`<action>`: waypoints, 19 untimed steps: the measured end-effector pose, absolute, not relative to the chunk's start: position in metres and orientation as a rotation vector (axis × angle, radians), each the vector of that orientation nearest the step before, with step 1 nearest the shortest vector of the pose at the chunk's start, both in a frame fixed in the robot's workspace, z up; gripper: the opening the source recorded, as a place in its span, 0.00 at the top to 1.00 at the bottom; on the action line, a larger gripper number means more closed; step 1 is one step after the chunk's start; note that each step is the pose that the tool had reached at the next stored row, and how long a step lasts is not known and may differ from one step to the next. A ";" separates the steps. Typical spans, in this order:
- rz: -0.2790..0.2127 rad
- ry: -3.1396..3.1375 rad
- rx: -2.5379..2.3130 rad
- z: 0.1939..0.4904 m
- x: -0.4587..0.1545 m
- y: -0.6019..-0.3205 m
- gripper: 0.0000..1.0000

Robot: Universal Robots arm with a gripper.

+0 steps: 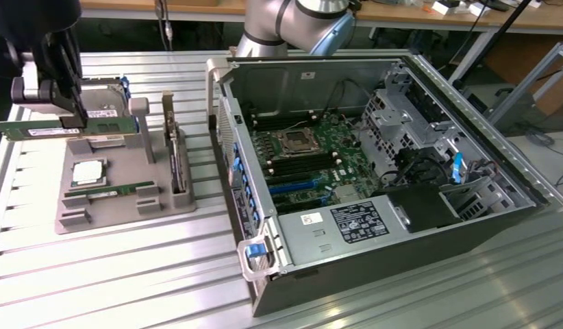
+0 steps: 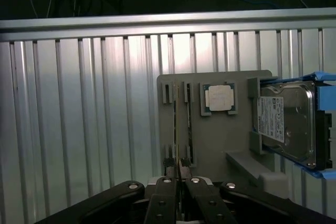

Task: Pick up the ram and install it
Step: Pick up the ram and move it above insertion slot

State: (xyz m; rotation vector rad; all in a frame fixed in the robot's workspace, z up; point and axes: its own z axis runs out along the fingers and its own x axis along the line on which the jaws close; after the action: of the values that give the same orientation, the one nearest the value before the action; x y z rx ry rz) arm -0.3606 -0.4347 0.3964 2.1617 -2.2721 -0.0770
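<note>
One black tool is pressed together on one long, thin green circuit-board ram stick with a white label strip. It holds the stick level and clear above the end of the flat grey plastic parts tray toward the exterior view's left. The stick's free end reaches out past the tray's edge on that side. In the wrist view the fingertips meet around a thin edge.

A second green stick stands on its long edge in the tray, just beside one square silver processor chip. One boxy silver hard drive in a blue bracket sits at the tray's far end.

One open black-and-silver computer case lies on its side toward the exterior view's right, its green motherboard uncovered from above. A bare strip of the ribbed aluminium tabletop separates the tray from the case wall, with wider open metal in front of the tray.
</note>
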 end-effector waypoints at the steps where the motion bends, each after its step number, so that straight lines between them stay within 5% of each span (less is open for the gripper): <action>1: -0.077 -2.272 2.162 0.398 -0.361 -0.435 0.87; 19: -0.077 -2.272 2.162 0.416 -0.361 -0.435 0.87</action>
State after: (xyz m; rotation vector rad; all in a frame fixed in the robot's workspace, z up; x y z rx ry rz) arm -0.3606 -0.4347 0.4157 2.1622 -2.2716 -0.0770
